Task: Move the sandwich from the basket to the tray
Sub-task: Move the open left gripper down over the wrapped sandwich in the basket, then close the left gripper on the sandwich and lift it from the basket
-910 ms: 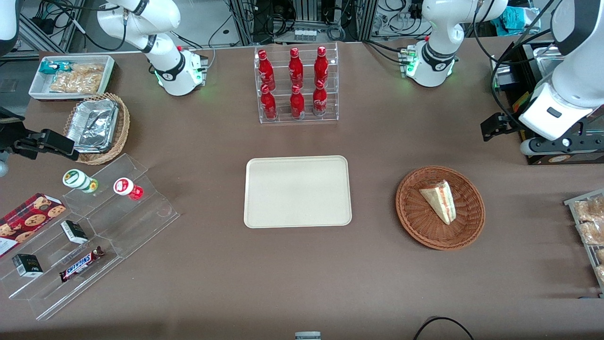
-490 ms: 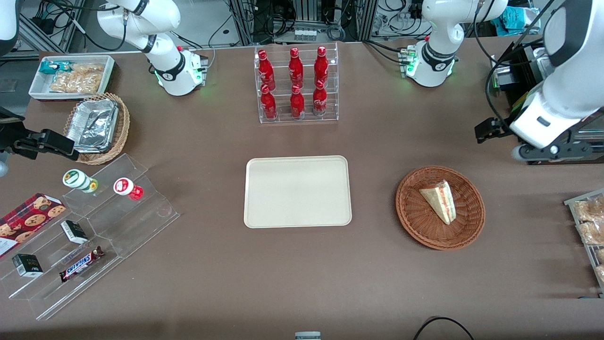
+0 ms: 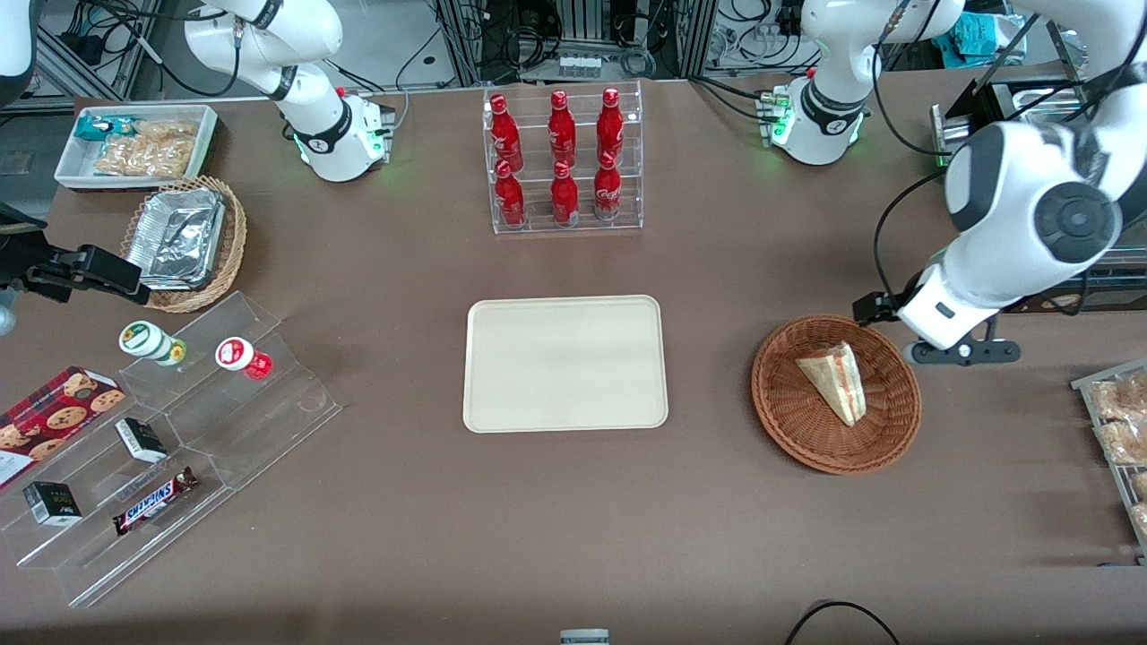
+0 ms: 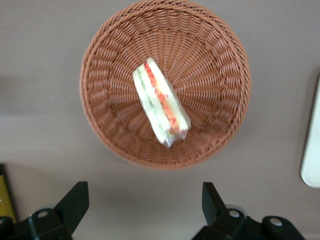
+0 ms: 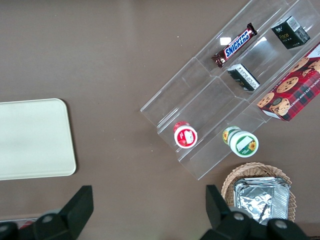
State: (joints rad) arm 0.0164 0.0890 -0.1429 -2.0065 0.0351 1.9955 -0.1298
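The sandwich [image 3: 835, 382], a clear-wrapped white wedge with red and green filling, lies in the round reddish-brown basket [image 3: 789, 412]. Both also show in the left wrist view: the sandwich [image 4: 160, 102] lies near the middle of the basket [image 4: 215, 60]. The cream tray [image 3: 564, 363] lies bare at the table's middle, and its edge shows in the left wrist view [image 4: 312, 145]. My left gripper [image 4: 144, 202] is open and empty, held above bare table beside the basket's rim. In the front view its hand [image 3: 936, 313] is slightly farther from the camera than the basket.
A clear rack of red bottles [image 3: 563, 161] stands farther back than the tray. A stepped acrylic shelf with snacks [image 3: 179, 430], a lighter wicker basket with foil containers [image 3: 184, 242] and a white bin [image 3: 134, 143] are toward the parked arm's end. Bagged snacks [image 3: 1116, 430] lie at the working arm's end.
The left arm has swung in from the working arm's end of the table and come down beside the basket. The sandwich, basket and tray have not moved.
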